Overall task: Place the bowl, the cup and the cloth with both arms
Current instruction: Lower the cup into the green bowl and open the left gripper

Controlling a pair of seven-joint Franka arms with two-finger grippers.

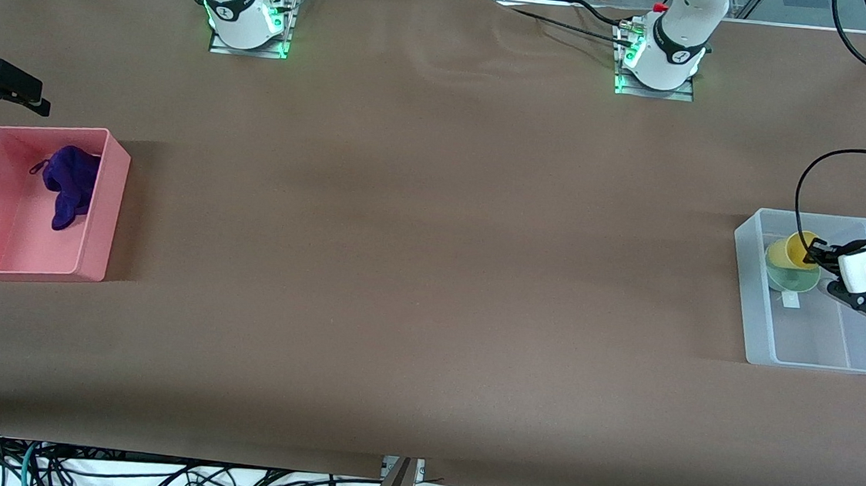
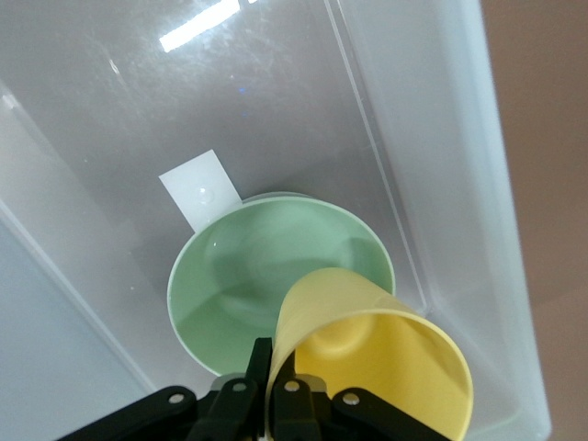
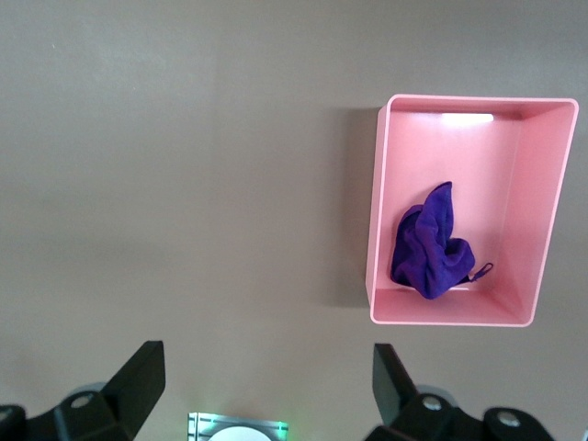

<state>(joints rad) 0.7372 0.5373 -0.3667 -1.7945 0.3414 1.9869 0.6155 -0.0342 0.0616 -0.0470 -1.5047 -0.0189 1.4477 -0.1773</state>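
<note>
The yellow cup (image 1: 798, 248) (image 2: 386, 358) hangs tilted over the mint-green bowl (image 1: 786, 277) (image 2: 266, 276), which stands in the clear bin (image 1: 742, 298). My left gripper (image 1: 813, 255) (image 2: 273, 356) is shut on the cup's rim, one finger inside and one outside. Whether cup and bowl touch I cannot tell. The purple cloth (image 1: 68, 182) (image 3: 427, 253) lies bunched in the pink bin (image 1: 105, 209) (image 3: 377, 211). My right gripper (image 1: 12, 86) (image 3: 266, 372) hangs open and holds nothing, high over the table near the pink bin.
A white label (image 2: 197, 188) lies on the clear bin's floor (image 2: 276, 110) beside the bowl. The brown table (image 1: 432, 258) stretches between the two bins. Both arm bases (image 1: 249, 28) (image 1: 659, 68) stand along the table's edge farthest from the front camera.
</note>
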